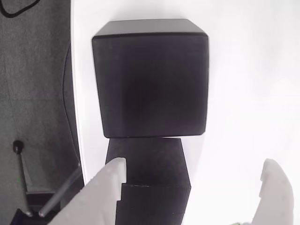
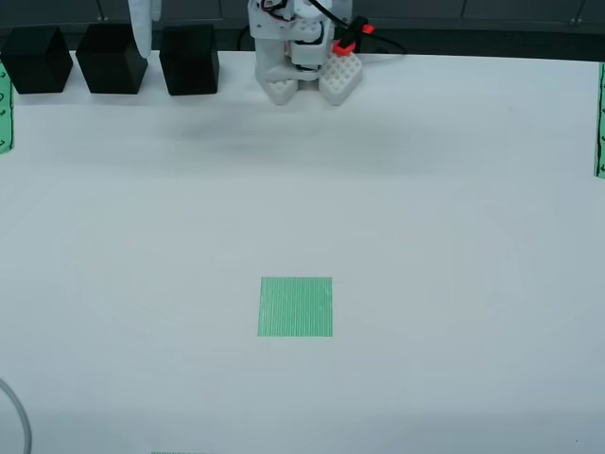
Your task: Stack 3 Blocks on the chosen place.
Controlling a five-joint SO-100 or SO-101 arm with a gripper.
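In the view that rides on the gripper, the gripper (image 1: 194, 171) has its two white fingers (image 1: 110, 185) spread wide with a black cube seen between them, poised above a row of black cubes at the white table's (image 1: 248, 84) edge; whether the left finger touches a cube cannot be told. In the view from the front, three blocks are counted, standing side by side along the far left edge: one (image 2: 37, 59), two (image 2: 112, 59), three (image 2: 189, 60). One green-striped square (image 2: 296, 306), the chosen place, lies bare near the table's middle, well apart from the blocks.
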